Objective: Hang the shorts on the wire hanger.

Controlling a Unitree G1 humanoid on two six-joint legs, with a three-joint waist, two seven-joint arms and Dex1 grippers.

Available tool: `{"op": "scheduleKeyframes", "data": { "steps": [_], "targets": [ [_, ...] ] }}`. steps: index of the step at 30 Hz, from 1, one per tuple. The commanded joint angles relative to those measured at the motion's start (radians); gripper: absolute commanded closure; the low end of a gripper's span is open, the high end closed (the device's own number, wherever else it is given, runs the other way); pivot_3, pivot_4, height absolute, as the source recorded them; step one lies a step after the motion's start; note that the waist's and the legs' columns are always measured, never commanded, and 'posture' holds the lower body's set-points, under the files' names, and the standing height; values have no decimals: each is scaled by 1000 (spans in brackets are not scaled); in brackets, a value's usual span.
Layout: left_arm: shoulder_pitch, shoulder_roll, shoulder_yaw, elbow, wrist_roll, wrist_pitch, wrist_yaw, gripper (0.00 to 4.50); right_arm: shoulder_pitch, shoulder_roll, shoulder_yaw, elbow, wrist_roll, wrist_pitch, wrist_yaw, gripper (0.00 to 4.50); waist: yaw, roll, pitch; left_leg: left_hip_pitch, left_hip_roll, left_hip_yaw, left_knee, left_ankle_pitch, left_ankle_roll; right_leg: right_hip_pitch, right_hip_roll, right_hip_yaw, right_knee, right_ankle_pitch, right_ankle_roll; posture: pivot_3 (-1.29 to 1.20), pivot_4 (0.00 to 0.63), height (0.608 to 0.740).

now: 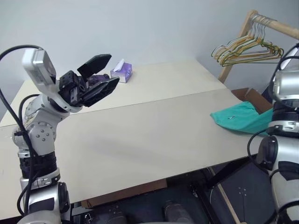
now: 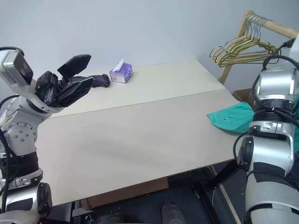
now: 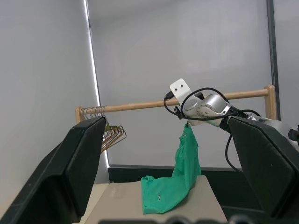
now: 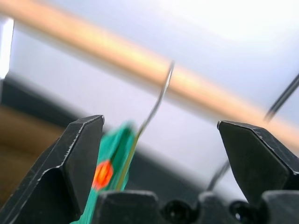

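Observation:
The teal shorts hang down from beside my right arm, just under the wooden rail. Their lower part lies on the table's right end. In the right wrist view, the thin wire hanger rises toward the rail, with the shorts' orange tag just beside it. My right gripper is open around that wire and touches nothing. My left gripper is open and empty, raised over the table's far left and facing the shorts.
A bunch of yellowish hangers hangs at the rail's far end. A purple tissue box and a dark purple item sit at the back of the pale table. A cardboard box stands behind the shorts.

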Motion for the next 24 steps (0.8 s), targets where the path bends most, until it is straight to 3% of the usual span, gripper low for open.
{"op": "scheduleKeyframes", "data": {
  "steps": [1, 4, 6, 8, 13, 16, 21, 24],
  "targets": [
    [31, 29, 20, -14, 49, -25, 49, 0, 12, -6, 109, -72, -73, -108, 116, 14, -2, 0, 0, 1, 0, 0, 0, 0, 0, 0, 0, 1, 0, 0, 0, -40, 0, 740],
    [83, 52, 24, -35, 83, -31, 73, 0, 58, 9, 188, -144, -102, -162, 244, 14, 5, 0, 0, 1, 0, 0, 0, 0, 0, 0, 0, 0, 0, 0, 0, -15, 0, 740],
    [121, 84, 26, -50, 93, -10, 74, 0, 116, 17, 230, -244, -42, -197, 451, 14, 9, 0, 0, 1, 0, 0, 0, 0, 0, 0, 0, 0, 0, 0, 0, 2, 0, 740],
    [154, 105, 33, -59, 89, 4, 77, 0, 188, 44, 196, -354, 65, -221, 606, 14, 15, 0, 0, 0, 1, 0, -1, 0, 0, 0, 0, 0, 0, 0, 0, 32, 0, 740],
    [218, 141, 36, -79, 102, 14, 92, 0, 337, 59, 144, -531, 199, -278, 841, 14, 69, -1, 0, 0, 0, 0, -1, 0, 0, 0, 0, -1, 0, 0, 0, 89, 0, 740],
    [278, 158, 37, -110, 113, 21, 101, 0, 430, 26, 179, -607, 288, -285, 1063, 14, 112, -1, 0, 0, 0, 0, -1, 0, 0, 0, 0, -1, -1, 0, 0, 118, 0, 740],
    [355, 188, 9, -139, 172, 16, 108, 0, 519, -42, 247, -686, 326, -276, 1293, 14, 171, -3, 1, 0, 1, 1, -1, 0, 0, 0, 0, -2, -1, 0, 0, 151, 0, 740],
    [374, 199, 3, -152, 190, 11, 109, 0, 533, -57, 264, -699, 313, -275, 1340, 14, 196, -3, 1, 0, 1, 1, -1, 0, 0, 0, 0, -2, -1, 0, 0, 162, 0, 740]
  ]
}}
